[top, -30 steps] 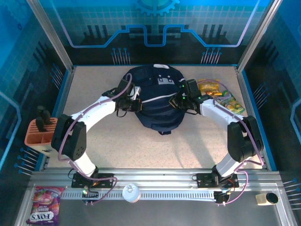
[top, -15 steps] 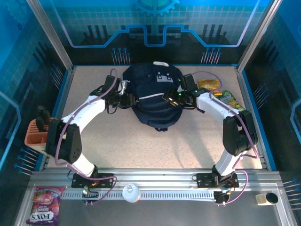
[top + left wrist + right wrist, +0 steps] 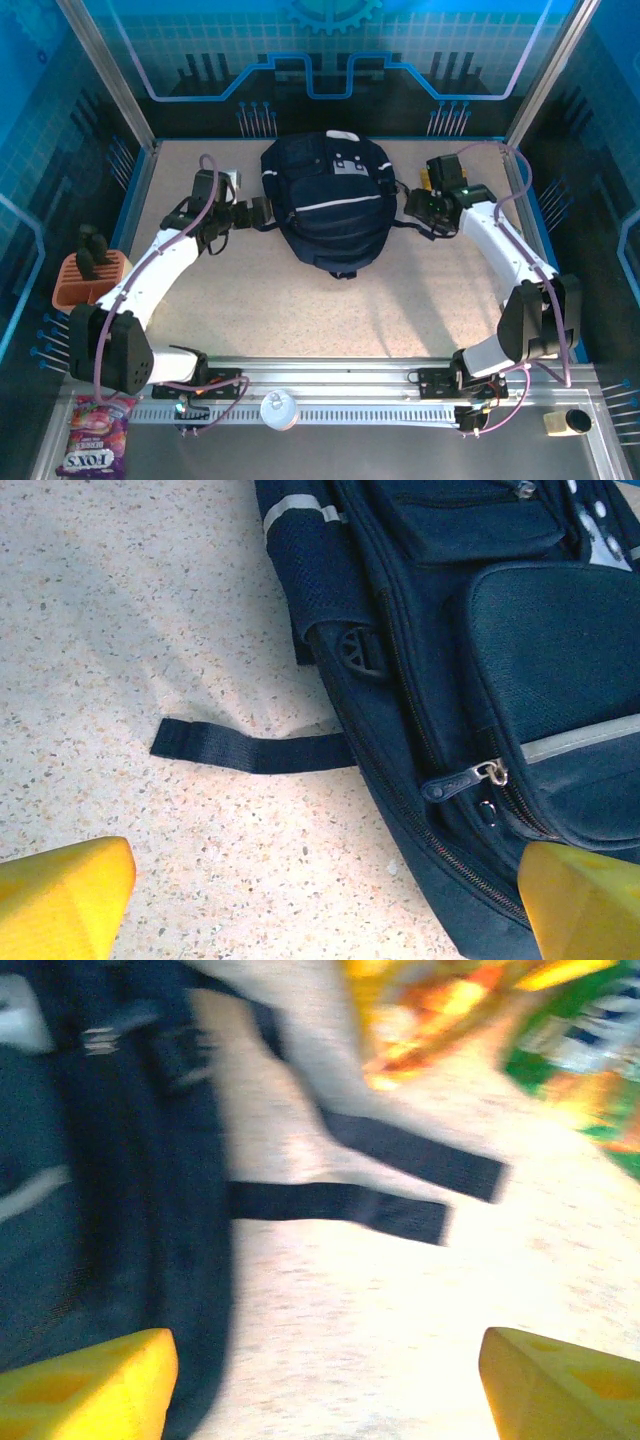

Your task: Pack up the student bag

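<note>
Student bag (image 3: 325,205): lies front-up at the far middle of the table (image 3: 250,300). Long axis runs near–far, with the base toward the far edge and the grab-handle end toward the arms. Contents cannot be seen.

Left wrist view: a metal zip pull (image 3: 490,773) sits on a front pocket. One black strap (image 3: 250,750) lies flat on the table, pointing away from the bag.

Left end effector (image 3: 258,212): close beside the bag's left flank; whether it touches cannot be told. The yellow fingertips (image 3: 60,900) are spread wide and hold nothing.

Right end effector (image 3: 408,207): just off the bag's right flank, also spread wide and empty. Its wrist view is blurred. Two side straps (image 3: 340,1205) trail on the table, with snack packets (image 3: 440,1010) beyond them.

Orange holder (image 3: 85,285): beyond the table's left edge. Dark items stand in it; what they are cannot be told.

Versus 0.5 s ago: both end effectors were against the bag's sides and are now drawn outward. The bag keeps much the same spot and heading.
</note>
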Robot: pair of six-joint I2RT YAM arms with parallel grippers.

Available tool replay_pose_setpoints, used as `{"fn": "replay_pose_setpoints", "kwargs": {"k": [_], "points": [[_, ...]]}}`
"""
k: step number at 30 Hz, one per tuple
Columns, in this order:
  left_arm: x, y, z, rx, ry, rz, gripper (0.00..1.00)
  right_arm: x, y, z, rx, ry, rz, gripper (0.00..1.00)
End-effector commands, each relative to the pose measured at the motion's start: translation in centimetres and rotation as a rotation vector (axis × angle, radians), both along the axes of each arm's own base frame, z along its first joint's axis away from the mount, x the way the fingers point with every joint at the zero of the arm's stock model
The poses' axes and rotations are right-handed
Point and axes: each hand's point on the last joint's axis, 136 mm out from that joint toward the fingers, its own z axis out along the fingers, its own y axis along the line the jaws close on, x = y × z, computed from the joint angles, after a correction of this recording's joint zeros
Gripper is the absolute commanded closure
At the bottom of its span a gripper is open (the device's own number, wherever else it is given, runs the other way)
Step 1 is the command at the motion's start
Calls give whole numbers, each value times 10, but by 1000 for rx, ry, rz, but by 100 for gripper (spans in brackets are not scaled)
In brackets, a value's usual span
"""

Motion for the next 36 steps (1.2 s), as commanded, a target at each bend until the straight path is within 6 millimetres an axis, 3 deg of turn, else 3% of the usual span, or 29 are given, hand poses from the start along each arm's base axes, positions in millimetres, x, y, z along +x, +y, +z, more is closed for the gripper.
{"fn": "replay_pose_setpoints", "kwargs": {"k": [1, 10, 15, 21, 28, 36], "points": [[5, 0, 9, -9, -45, -5, 1, -33, -51, -22, -127, 109, -123, 16], [10, -18, 17, -78, -32, -74, 1, -94, -125, -68, -18, 216, -465, 11], [18, -25, 20, -95, -15, -101, 1, -119, -157, -74, -68, 237, -545, 9], [27, -31, 17, -108, 13, -119, 1, -147, -182, -92, -37, 265, -605, 5], [33, -35, 15, -113, 31, -133, 1, -162, -201, -106, 41, 263, -710, 4], [30, -33, 14, -90, 32, -147, 1, -171, -210, -130, 144, 284, -785, 2]]}}
